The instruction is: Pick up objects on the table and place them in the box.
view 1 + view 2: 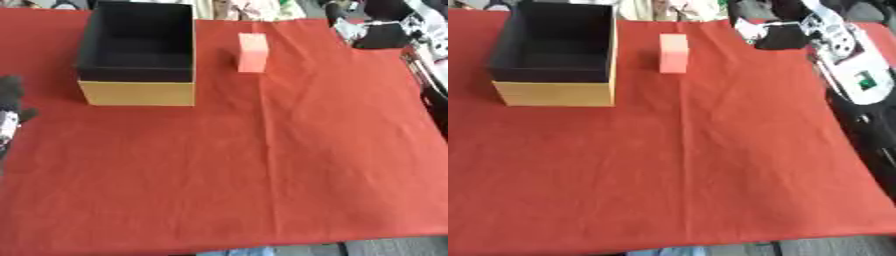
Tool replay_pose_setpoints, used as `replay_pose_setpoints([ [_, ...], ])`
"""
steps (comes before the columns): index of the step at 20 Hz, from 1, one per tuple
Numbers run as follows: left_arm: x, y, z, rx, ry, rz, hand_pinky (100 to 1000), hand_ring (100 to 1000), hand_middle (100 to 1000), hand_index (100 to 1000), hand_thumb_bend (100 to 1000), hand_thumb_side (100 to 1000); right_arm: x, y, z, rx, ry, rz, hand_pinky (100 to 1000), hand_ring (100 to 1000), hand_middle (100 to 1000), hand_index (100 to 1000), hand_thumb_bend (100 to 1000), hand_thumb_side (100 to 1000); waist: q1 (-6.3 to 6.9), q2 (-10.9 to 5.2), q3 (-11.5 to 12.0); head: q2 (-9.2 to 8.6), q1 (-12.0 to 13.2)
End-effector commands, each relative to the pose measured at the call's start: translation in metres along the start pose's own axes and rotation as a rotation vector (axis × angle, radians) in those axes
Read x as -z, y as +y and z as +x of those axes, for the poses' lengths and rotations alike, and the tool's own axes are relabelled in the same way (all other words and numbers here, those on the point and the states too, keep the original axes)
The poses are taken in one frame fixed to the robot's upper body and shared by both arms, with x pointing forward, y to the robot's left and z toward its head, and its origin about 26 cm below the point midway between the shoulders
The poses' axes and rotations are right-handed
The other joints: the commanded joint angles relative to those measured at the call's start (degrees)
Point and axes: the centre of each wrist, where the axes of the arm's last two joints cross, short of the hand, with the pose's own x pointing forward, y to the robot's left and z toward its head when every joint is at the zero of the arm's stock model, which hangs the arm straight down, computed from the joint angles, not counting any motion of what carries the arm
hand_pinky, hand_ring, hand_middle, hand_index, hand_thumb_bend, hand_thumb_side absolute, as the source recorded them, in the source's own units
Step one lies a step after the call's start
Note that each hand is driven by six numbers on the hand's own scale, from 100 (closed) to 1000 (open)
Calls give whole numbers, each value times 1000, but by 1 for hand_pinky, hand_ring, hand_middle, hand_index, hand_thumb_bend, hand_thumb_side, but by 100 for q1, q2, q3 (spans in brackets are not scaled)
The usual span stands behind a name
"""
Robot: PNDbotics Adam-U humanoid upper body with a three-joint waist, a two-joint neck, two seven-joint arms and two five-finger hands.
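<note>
A pink block [252,52] stands upright on the red cloth, a short way right of the box and touching nothing. The box [138,93] has tan outer walls and a black inside, and sits at the far left; I see nothing in it. My left hand [10,97] shows as a dark shape at the left edge, below and left of the box. My right hand [783,36] is black and lies at the far right of the cloth, right of the block and apart from it. Its white and black forearm [850,60] runs down the right edge.
The red cloth [262,160] covers the table, with a crease running from the block toward the near edge. Clutter lies beyond the far edge. The cloth's near edge [710,242] shows at the bottom.
</note>
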Motion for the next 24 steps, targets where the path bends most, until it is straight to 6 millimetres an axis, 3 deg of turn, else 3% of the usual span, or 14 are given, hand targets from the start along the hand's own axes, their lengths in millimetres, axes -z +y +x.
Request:
replay_pose_setpoints([
  [1, 4, 1, 9, 19, -31, -28, 887, 999, 915, 913, 100, 425, 10, -10, -7, -70, 9, 54, 733, 978, 856, 1000, 100, 100, 7, -120, 24, 16, -88],
  [6, 6, -1, 9, 17, -37, -51, 887, 1000, 915, 913, 100, 426, 26, -4, -30, -139, 38, 116, 746, 987, 862, 1000, 104, 110, -18, -119, 126, 1, -230],
  [9, 7, -2, 9, 16, -40, -63, 887, 1000, 915, 913, 100, 425, 29, 0, -44, -176, 66, 145, 804, 1000, 883, 1000, 166, 136, -34, -108, 175, -24, -312],
  [10, 7, -2, 10, 15, -41, -66, 887, 1000, 915, 913, 100, 427, 29, 1, -49, -188, 79, 154, 860, 1000, 908, 1000, 209, 140, -38, -105, 185, -30, -340],
  [14, 8, -3, 10, 15, -43, -75, 887, 1000, 915, 913, 100, 425, 28, 5, -61, -257, 129, 188, 920, 1000, 926, 1000, 284, 139, -50, -90, 225, -64, -447],
  [24, 11, -5, 13, 15, -59, -92, 886, 999, 914, 913, 100, 415, 13, 7, -86, -362, 275, 104, 925, 1000, 911, 1000, 299, 155, -72, -62, 470, -101, -625],
])
